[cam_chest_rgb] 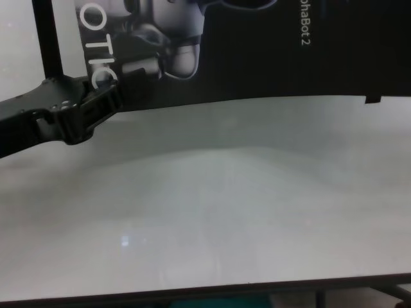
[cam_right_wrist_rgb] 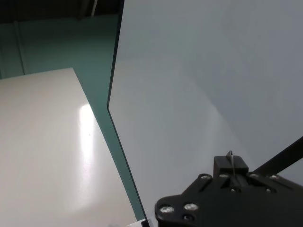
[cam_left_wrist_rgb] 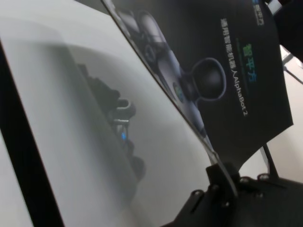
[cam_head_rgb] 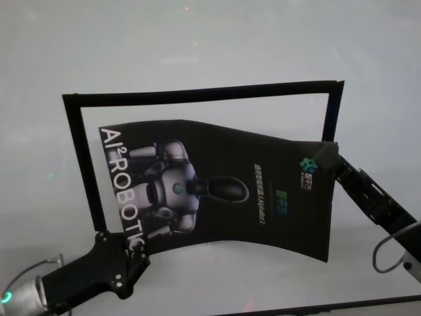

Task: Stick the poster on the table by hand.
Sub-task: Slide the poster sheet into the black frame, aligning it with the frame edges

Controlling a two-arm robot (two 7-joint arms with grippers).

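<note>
The poster (cam_head_rgb: 223,191), black and glossy with a white-grey robot picture and white letters, hangs bowed just above the table (cam_head_rgb: 197,46). My left gripper (cam_head_rgb: 129,245) is shut on its near left corner, by the big letters. In the left wrist view the poster (cam_left_wrist_rgb: 227,71) runs away from the fingers (cam_left_wrist_rgb: 218,170) with its printed face in view. My right gripper (cam_head_rgb: 322,155) is shut on the far right corner next to the small logo. The right wrist view shows only a thin sliver of sheet in that gripper (cam_right_wrist_rgb: 230,165). The chest view shows the poster's lower edge (cam_chest_rgb: 257,64) and the left gripper (cam_chest_rgb: 119,90).
Narrow black strips (cam_head_rgb: 197,93) lie on the table as a three-sided frame behind and beside the poster; one strip (cam_left_wrist_rgb: 19,142) appears in the left wrist view. The table's right edge (cam_right_wrist_rgb: 113,94) drops to a teal floor, with a white surface (cam_right_wrist_rgb: 42,142) beyond.
</note>
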